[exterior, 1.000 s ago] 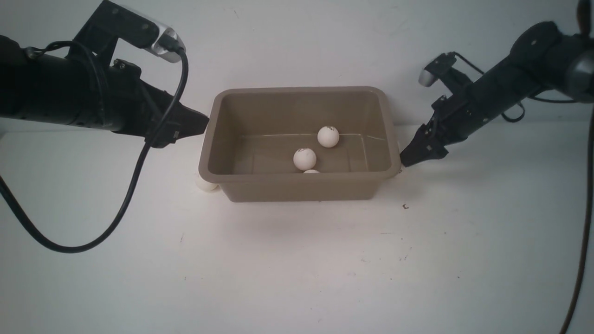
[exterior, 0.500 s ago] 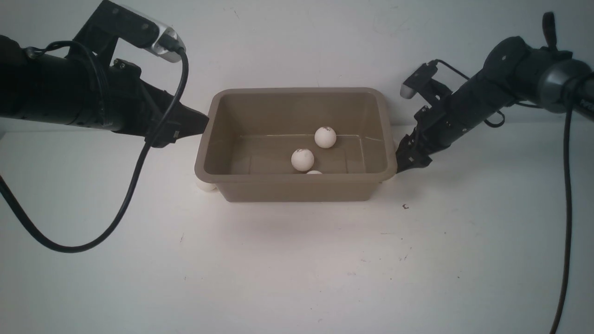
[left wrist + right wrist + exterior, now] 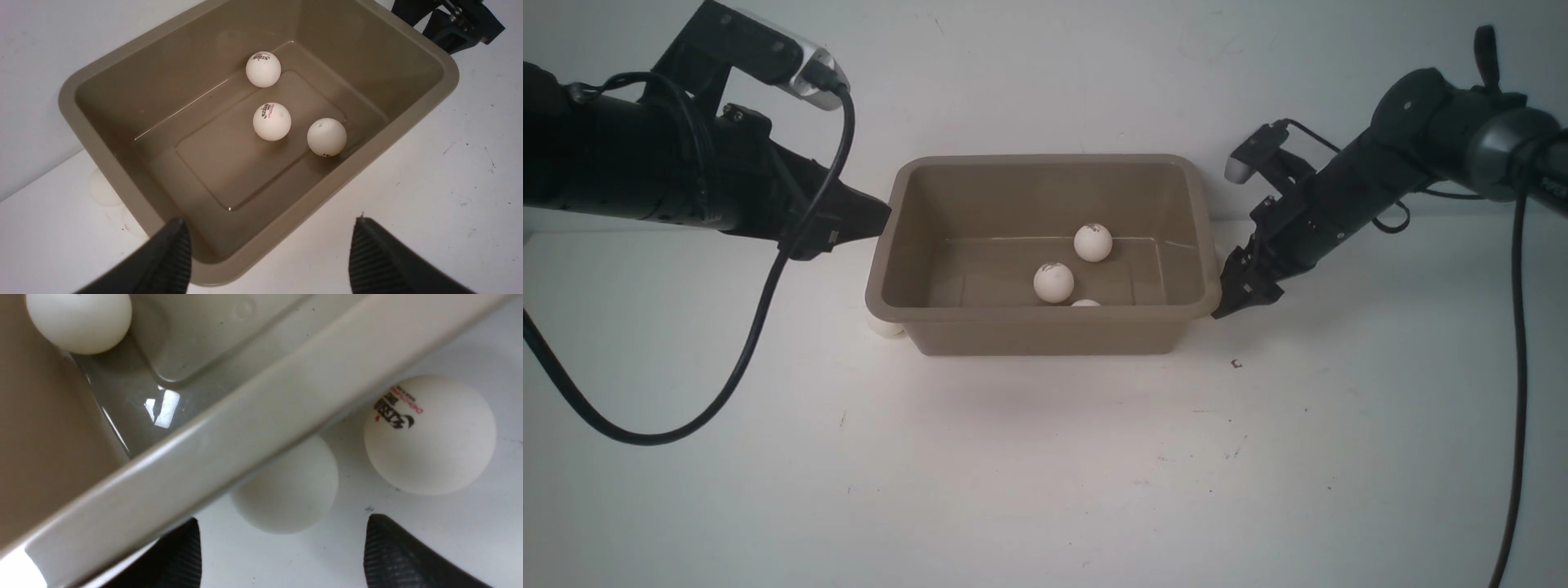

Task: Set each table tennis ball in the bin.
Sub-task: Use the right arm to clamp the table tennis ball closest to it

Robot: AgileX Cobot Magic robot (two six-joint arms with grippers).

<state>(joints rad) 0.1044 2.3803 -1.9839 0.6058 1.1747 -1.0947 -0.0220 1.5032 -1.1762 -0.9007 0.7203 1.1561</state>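
The taupe bin stands at the table's middle back. Three white table tennis balls lie inside it; the left wrist view shows them too. One ball rests on the table against the bin's left front corner. Two more lie outside the right wall, seen in the right wrist view: one partly under the rim, one printed. My right gripper is open, low at the bin's right front corner, just short of these balls. My left gripper is open, at the bin's left rim.
The bin's rim overhangs one fingertip of my right gripper. The white table stretches in front of the bin. A wall runs close behind the bin. A black cable hangs from my left arm.
My right gripper has moved in toward the bin's right side and dropped lower, to its front corner. The bin has shifted slightly left and its balls rolled a little. The left arm has not moved.
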